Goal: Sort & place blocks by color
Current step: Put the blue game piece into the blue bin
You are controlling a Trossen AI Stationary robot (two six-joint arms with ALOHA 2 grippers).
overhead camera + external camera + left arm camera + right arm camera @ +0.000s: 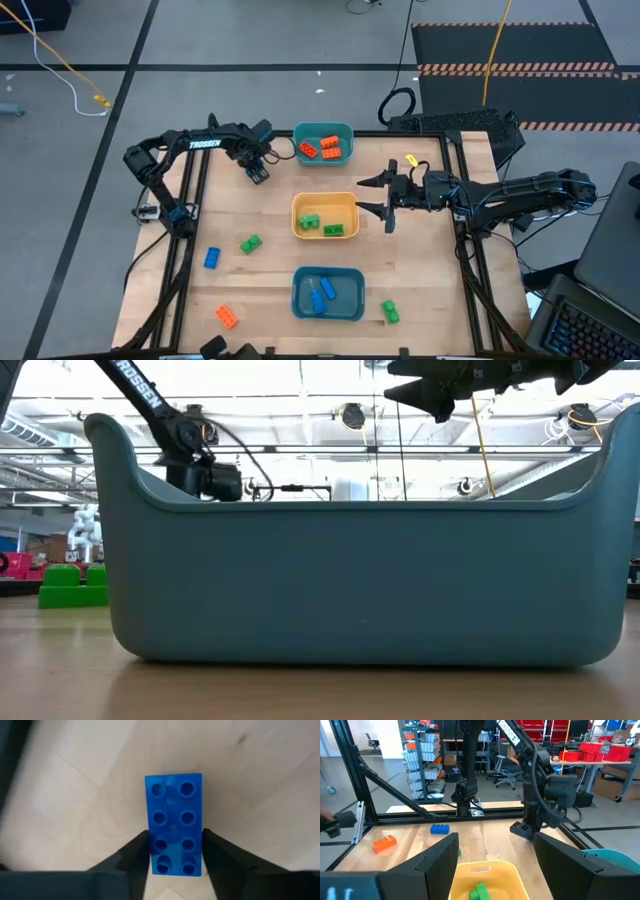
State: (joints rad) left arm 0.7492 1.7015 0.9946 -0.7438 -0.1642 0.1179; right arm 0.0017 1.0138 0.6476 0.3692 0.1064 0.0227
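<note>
In the left wrist view a blue eight-stud block sits between the fingers of my left gripper. That gripper is at the table's far left, beside the far teal bin holding orange blocks. My right gripper is open and level at the right rim of the yellow bin, touching nothing. Green blocks lie in the yellow bin and blue blocks in the near teal bin. Loose on the table are a blue block, a green block, an orange block and another green block. My left gripper pinches the blue block between its two fingers, one on each long side at the end nearest the wrist. The fingers lie along the block, studs facing the camera. Whether the block is clear of the table I cannot tell.
The three bins stand in a row down the table's middle. A small yellow piece lies far right. Black frame rails run along the table's left and right edges. In the low view the near teal bin blocks most of the table.
</note>
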